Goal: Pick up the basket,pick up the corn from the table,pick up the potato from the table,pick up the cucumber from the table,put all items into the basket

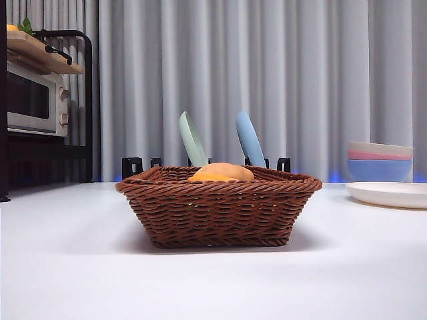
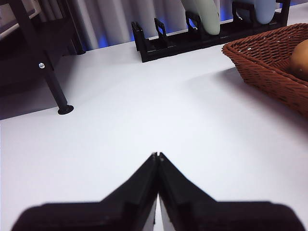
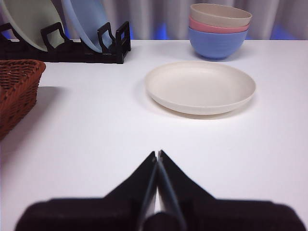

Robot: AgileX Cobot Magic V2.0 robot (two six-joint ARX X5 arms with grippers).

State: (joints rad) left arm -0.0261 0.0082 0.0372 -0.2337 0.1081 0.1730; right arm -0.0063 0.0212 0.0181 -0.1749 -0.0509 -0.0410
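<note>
Both pincers closed, empty: left gripper (image 2: 157, 156), right gripper (image 3: 157, 154). Wicker basket (image 1: 219, 203) holds potato (image 1: 223, 171); cucumber unseen, so completion could be misjudged.

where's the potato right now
In the front view the potato lies inside the wicker basket at the table's middle, its top just above the rim, with the dish rack behind.

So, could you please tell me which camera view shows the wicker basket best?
The front view: the whole basket stands centred there, side wall and braided rim complete. The left wrist view catches only one corner with part of the inside; the right wrist view shows only an end of it at the picture's edge.
</note>
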